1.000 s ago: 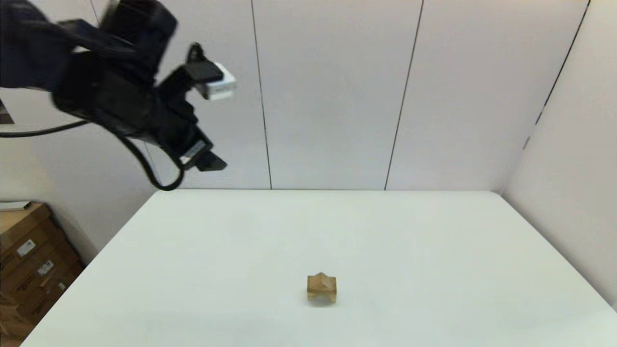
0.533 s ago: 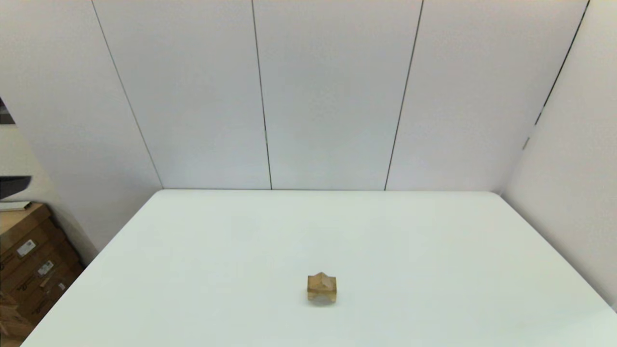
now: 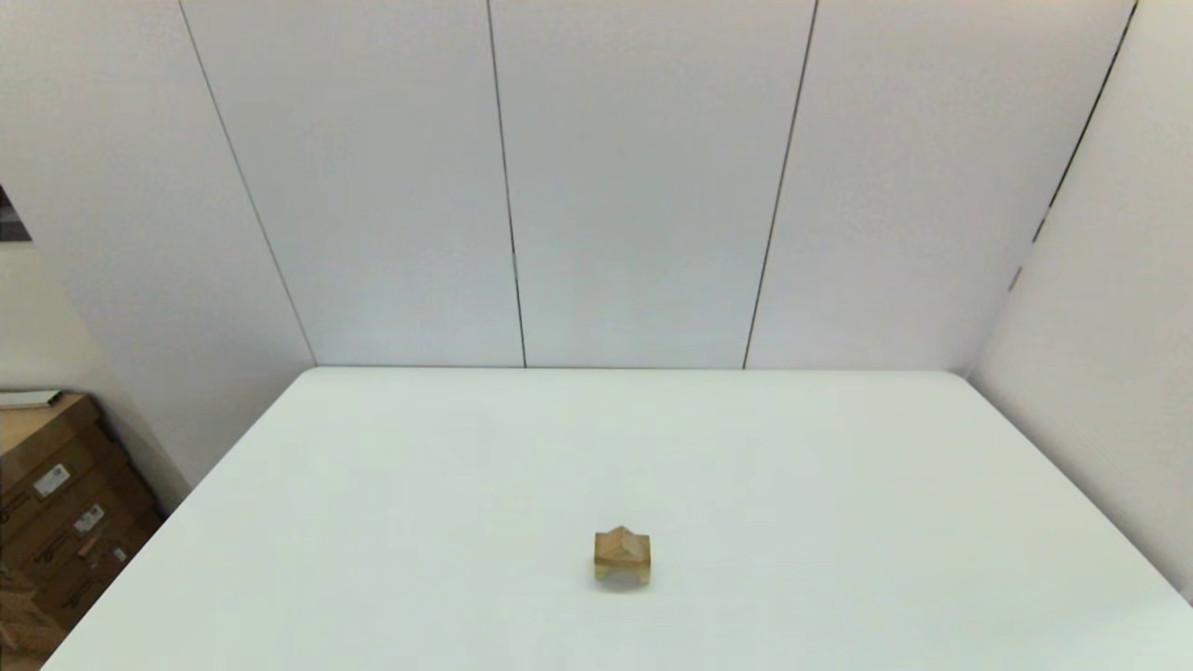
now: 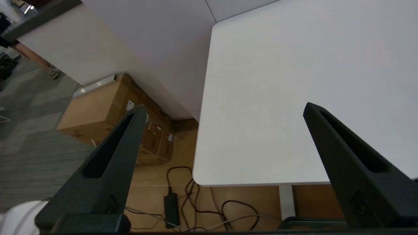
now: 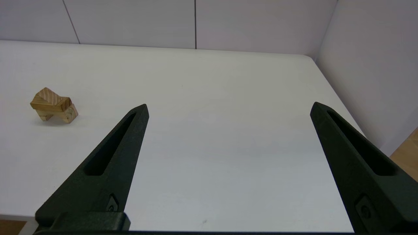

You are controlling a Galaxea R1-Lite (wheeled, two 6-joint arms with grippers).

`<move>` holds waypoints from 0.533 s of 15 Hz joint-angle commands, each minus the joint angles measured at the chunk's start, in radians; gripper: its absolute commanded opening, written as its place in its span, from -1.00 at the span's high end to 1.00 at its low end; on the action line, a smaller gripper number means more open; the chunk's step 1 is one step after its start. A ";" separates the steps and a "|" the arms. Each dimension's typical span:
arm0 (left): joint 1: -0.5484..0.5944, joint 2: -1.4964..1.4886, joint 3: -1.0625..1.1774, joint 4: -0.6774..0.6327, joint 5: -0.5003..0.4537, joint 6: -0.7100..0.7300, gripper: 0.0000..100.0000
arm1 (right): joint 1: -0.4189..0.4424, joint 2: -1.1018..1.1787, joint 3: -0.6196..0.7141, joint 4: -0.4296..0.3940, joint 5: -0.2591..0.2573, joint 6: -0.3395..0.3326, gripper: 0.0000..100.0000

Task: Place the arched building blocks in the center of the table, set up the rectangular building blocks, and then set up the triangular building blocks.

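The three blocks form one stack [image 3: 622,557] at 6 o'clock from bench [image 3: 839,466] centre, so assembly appears complete; left gripper [image 4: 223,111] and right gripper [image 5: 228,109] jaws stand wide, empty, parked off-stack.

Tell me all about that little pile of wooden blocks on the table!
The stack of wooden blocks is small and light tan, with visible grain. In the right wrist view a wedge-shaped piece with striped end grain sits tilted on top, over a flat piece, above a bottom block with a hollow underneath. It stands on the white table, near the front middle, casting a faint shadow. Nothing else touches it; both grippers are away from it.
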 commanded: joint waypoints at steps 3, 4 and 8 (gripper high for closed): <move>-0.024 -0.272 0.315 -0.188 0.002 -0.061 -1.00 | 0.000 0.000 0.002 0.000 0.000 0.000 -1.00; -0.024 -0.298 0.352 -0.189 0.001 -0.062 -1.00 | 0.000 0.000 0.002 0.000 0.000 0.000 -1.00; -0.022 -0.366 0.552 -0.373 -0.001 -0.102 -1.00 | 0.000 0.000 0.002 0.000 0.000 0.000 -1.00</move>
